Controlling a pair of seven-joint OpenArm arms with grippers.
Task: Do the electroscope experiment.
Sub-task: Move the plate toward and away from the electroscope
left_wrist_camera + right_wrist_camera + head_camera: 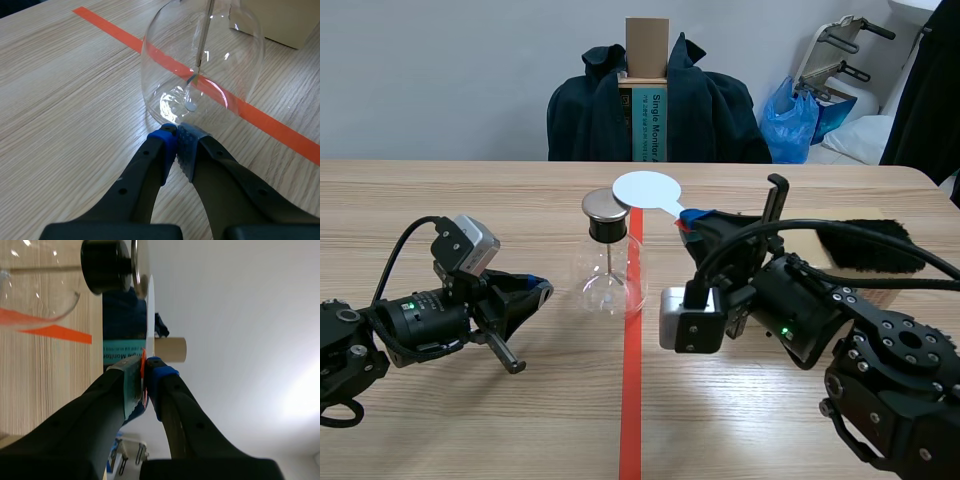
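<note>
From the front, the glass flask (pixel 610 280) stands on the worktop (pixel 470 420) over the red tape line (pixel 632 400), and the right tool (pixel 690 222) holds a white disc (pixel 647 188) close by its metal cap (pixel 605 205). Over the left wrist, the left tool (pixel 176 131) is closed on nothing, its tips at the flask's base. Over the right wrist, the pads (pixel 131 385) pinch the disc's thin handle. The glass looks fragile and slick, best steadied low. The disc seems light and stiff.

electroscope (pixel 608 262): clear glass flask, black stopper, metal cap; standing upright on the tape line (pixel 632 400).
white disc (pixel 647 189): hanging in air just beside that cap.
</note>
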